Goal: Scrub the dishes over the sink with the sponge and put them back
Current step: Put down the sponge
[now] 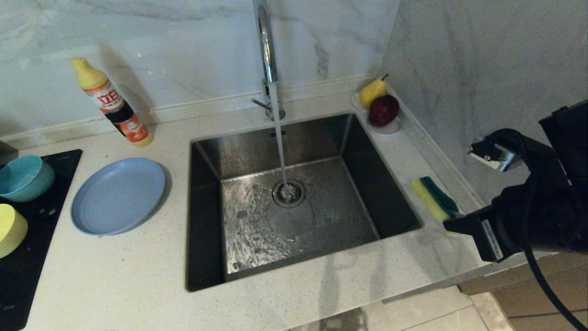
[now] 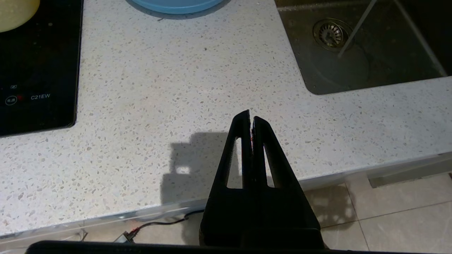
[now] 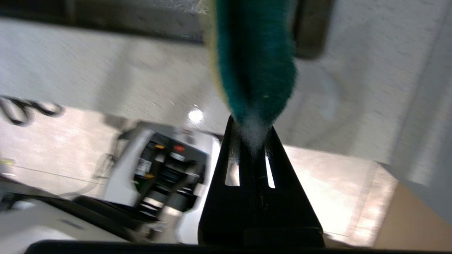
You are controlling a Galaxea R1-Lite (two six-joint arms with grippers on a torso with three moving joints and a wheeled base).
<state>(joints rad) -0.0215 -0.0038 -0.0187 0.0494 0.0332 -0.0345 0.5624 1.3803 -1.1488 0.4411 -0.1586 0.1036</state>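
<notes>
R gripper (image 1: pixel 452 224) holding sponge (image 1: pixel 435 197) — counter edge.

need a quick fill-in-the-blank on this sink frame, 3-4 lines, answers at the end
1. Water runs from the tap onto the ____ in the sink.
2. The plate lies on the counter to the robot's ____ of the sink.
3. The right hand holds the near end of the ____.
4. The left hand holds ____.

Answers: drain strainer; left; sponge; nothing
</notes>
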